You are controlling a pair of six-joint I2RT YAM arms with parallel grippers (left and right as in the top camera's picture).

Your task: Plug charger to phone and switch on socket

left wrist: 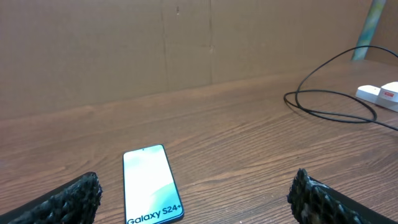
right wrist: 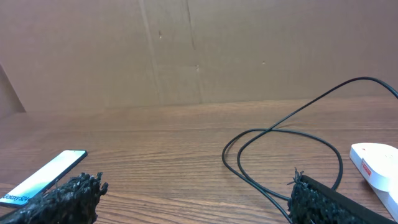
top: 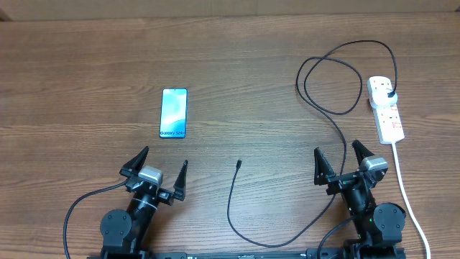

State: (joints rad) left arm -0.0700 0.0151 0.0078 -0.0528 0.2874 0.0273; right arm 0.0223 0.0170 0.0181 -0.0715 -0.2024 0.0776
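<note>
The phone (top: 174, 113) lies flat on the wooden table, screen up, left of centre; it also shows in the left wrist view (left wrist: 151, 184) and at the left edge of the right wrist view (right wrist: 45, 176). The charger cable (top: 332, 115) loops from its black plug (top: 389, 93) in the white socket strip (top: 386, 108) down to a free connector tip (top: 238, 164) mid-table. My left gripper (top: 164, 164) stands open just below the phone, holding nothing. My right gripper (top: 336, 155) stands open beside the cable, left of the socket (right wrist: 376, 163), empty.
The socket's thick white cord (top: 407, 194) runs down the right side past my right arm. A cardboard wall (left wrist: 186, 43) closes the far side of the table. Black arm cables (top: 79, 208) trail near the front edge.
</note>
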